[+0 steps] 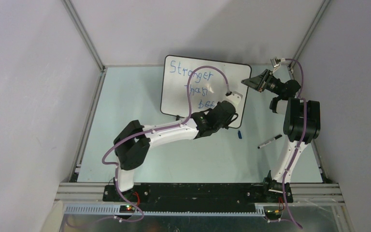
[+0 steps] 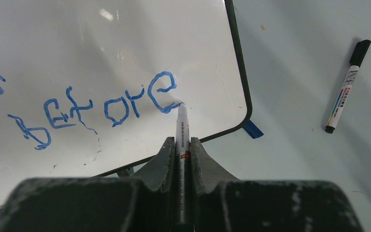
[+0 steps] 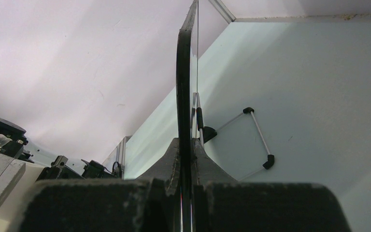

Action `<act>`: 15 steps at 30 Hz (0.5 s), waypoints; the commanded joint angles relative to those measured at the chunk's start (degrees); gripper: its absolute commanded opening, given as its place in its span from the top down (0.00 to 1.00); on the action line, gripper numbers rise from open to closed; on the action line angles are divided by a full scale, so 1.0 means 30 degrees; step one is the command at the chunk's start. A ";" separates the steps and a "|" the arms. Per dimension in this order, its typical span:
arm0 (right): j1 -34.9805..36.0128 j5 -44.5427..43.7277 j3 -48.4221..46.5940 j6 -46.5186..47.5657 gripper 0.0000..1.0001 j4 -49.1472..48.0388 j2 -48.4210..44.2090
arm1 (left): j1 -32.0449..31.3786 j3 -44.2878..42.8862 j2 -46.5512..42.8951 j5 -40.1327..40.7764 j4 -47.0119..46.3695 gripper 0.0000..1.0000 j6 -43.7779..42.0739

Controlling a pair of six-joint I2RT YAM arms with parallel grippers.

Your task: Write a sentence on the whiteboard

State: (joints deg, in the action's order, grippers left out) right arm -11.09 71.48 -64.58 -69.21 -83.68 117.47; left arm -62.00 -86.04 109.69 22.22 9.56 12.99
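Jaws of left gripper (image 2: 178,145): pinched tight on slim white marker pen (image 2: 182,126), tip touching the board at the tail of the last "e" in "before". Large glossy white rectangular whiteboard (image 1: 171,99) with thin black rim: propped up at far middle of pale green tabletop (image 1: 125,106), face toward the arms. Blue handwritten sentence (image 1: 191,67) on three staggered lines: "Stronger", "than", "before". Small blue cap (image 1: 239,135): flat on tabletop just off the board's lower right corner. Black-capped white spare marker (image 1: 269,141): further right, apart from board. Jaws of right gripper (image 3: 186,147): clamped on whiteboard's right edge, edge-on in wrist view.
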 commanded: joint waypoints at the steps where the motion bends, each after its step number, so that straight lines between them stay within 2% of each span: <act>1: 0.0006 -0.0111 -0.0187 -0.1177 1.00 -0.0895 -0.1539 | -0.0084 -0.0884 -0.0007 -0.0136 -0.0495 1.00 -0.0083; 15: 0.0006 -0.0100 -0.0177 -0.1161 1.00 -0.0870 -0.1509 | -0.0196 0.0863 -0.2355 0.0057 -0.1169 1.00 -0.0319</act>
State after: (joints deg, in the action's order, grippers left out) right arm -11.09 71.48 -64.58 -69.23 -83.68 117.43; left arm -62.02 -84.07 107.37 22.26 8.86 12.95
